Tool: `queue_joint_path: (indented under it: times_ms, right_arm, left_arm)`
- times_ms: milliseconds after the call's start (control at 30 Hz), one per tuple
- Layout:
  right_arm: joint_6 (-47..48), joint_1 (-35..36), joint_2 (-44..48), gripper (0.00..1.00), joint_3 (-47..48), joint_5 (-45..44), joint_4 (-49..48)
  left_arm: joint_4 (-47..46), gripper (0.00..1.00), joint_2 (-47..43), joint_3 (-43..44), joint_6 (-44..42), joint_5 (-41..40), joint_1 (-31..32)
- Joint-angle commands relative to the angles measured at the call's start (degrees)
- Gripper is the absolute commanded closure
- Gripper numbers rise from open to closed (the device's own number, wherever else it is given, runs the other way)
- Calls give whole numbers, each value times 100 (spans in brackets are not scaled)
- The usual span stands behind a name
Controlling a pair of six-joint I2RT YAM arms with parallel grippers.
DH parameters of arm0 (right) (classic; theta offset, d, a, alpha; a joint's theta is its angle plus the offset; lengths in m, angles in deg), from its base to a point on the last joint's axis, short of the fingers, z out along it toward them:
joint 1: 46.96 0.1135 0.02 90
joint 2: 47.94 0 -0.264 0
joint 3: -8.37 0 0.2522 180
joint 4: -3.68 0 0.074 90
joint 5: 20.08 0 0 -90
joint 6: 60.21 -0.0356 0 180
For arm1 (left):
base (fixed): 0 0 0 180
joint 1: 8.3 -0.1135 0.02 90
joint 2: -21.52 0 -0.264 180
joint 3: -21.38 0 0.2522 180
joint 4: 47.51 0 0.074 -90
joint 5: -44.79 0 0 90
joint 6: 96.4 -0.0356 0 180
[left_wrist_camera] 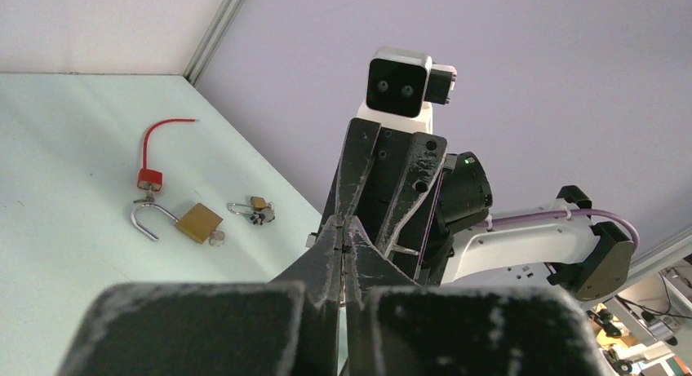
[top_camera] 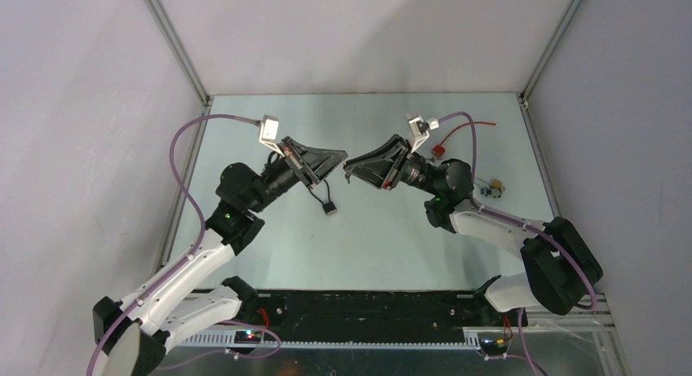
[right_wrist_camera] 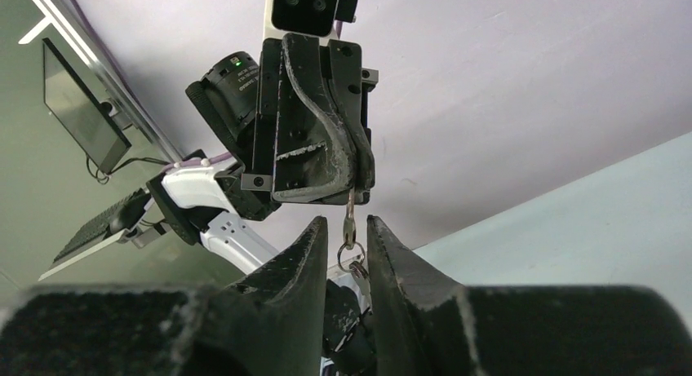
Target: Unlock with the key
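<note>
My left gripper [top_camera: 343, 159] is raised above the table and shut on a small silver key [right_wrist_camera: 349, 223]. The key sticks out of its tips, with a key ring [right_wrist_camera: 351, 254] hanging from it. My right gripper [right_wrist_camera: 347, 229] faces it tip to tip and is open, with one finger on each side of the key and ring and a small gap on both sides. In the left wrist view the left gripper [left_wrist_camera: 344, 233] shows shut. A brass padlock [left_wrist_camera: 200, 223] with its shackle swung open lies on the table behind the right arm.
A red tag [left_wrist_camera: 149, 178] with a red wire [top_camera: 469, 130] lies by the padlock. A smaller padlock with keys [top_camera: 490, 188] lies near the right wall. A black lock with a thin black loop lies on the table below the left gripper. Grey walls enclose the table.
</note>
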Motion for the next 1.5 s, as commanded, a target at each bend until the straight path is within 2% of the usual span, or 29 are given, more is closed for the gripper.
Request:
queue_joint_path:
  times_ms: [0,167,433,533,567,600,633,667,700,733,767,800,867,933,1033,1133,1167,1333,1467]
  right_arm:
    - [-15,56,-28,74,231,114,-246]
    - [-20,63,-37,80,230,115,-253]
    - [-20,53,-18,100,230,86,-267]
    - [-26,37,4,100,230,82,-232]
    - [-24,32,10,100,230,81,-214]
    - [-17,25,30,100,235,74,-151]
    - [3,22,45,100,232,72,-99]
    - [13,20,78,100,231,72,7]
    - [26,11,96,100,231,60,82]
    - [29,6,130,100,230,48,256]
    - [43,-1,139,100,230,37,365]
    - [56,-8,181,100,230,37,578]
    - [113,-7,240,100,230,-1,988]
    - [169,-10,330,100,203,-64,1410]
    - [246,-36,534,100,129,-307,2305]
    - [374,-40,693,100,125,-564,3172]
    - [379,-42,757,100,125,-690,3554]
    - [245,-37,942,100,125,-1209,4875]
    - [243,44,1017,100,125,-1587,5592]
  left_arm:
    - [-270,100,-63,-31,61,-65,46]
    - [-290,100,-77,-56,77,-90,46]
    - [-288,100,-88,-102,84,-106,39]
    - [-286,100,-117,-155,83,-188,44]
    - [-287,97,-150,-183,48,-240,40]
    - [-272,93,-168,-195,19,-267,39]
    - [-254,79,-215,-225,-47,-330,37]
    - [-176,72,-241,-238,-116,-365,20]
    - [-126,60,-310,-258,-156,-455,15]
    - [45,53,-350,-263,-251,-507,-12]
    - [160,39,-425,-245,-302,-655,-19]
    - [501,33,-469,-226,-437,-743,-49]
    - [1164,12,-607,-137,-704,-1121,-88]
    - [1961,2,-736,-6,-956,-1850,-114]
    - [3355,0,-852,308,-1076,-2798,-170]
    - [4298,0,-941,482,-697,-3891,-208]
    - [4607,0,-977,498,-675,-3947,-252]
    - [4942,0,-1326,366,-1162,-3484,-398]
    - [5531,4,-1067,351,-483,-3612,-640]
